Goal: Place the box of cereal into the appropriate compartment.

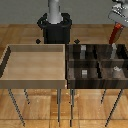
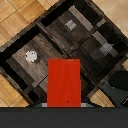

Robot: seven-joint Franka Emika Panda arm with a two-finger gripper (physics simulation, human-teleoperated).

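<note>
The box of cereal (image 1: 115,33) is a small flat red box. It hangs tilted from my gripper (image 1: 117,23) at the exterior view's far right, above the back right corner of the dark compartment bin (image 1: 95,85). The gripper is shut on the box's upper end. In the wrist view the red box (image 2: 64,82) fills the centre, with the dark bin's dividers (image 2: 55,36) and four compartments below it. The fingertips just show at either side of the box's lower end there.
A light wooden bin (image 1: 35,83) stands at the exterior view's left, touching the dark bin. Small grey blocks (image 1: 84,72) (image 2: 106,48) (image 2: 71,25) and a whitish round piece (image 2: 31,56) lie in the compartments. The robot base (image 1: 55,27) stands behind both bins.
</note>
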